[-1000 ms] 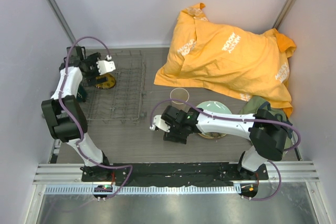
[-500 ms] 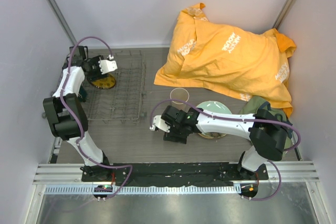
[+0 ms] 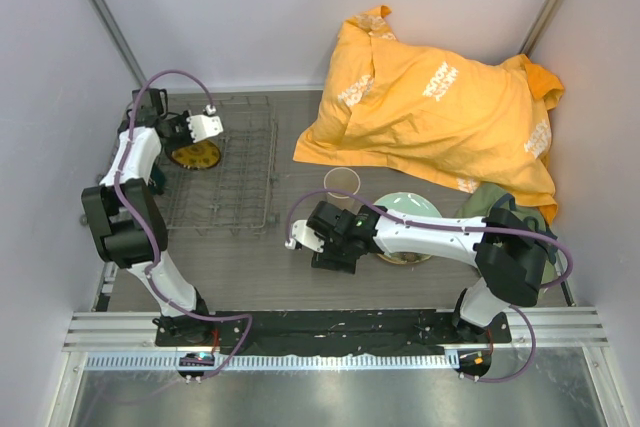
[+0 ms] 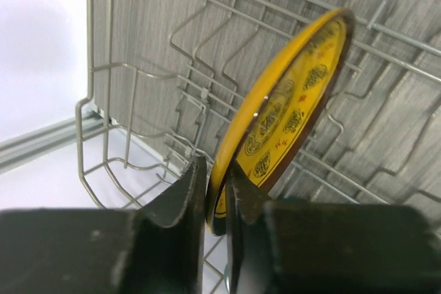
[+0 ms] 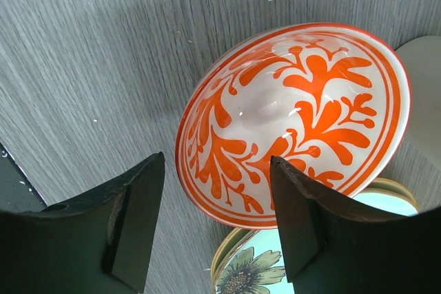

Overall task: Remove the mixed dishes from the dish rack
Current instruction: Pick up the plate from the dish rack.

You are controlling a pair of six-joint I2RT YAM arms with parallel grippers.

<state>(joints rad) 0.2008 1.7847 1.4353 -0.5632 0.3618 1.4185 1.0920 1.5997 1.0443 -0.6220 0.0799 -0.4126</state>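
The left tool grips the rim of the yellow plate, standing on edge at the far left of the rack. It should lift straight up, clear of the prongs. The right tool gapes over the bowl.

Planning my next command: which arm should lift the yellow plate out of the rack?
Left. The left fingers pinch the rim of the yellow plate, standing on edge among the prongs of the dish rack. The right fingers hang open over the white-and-red bowl, well clear of the rack.
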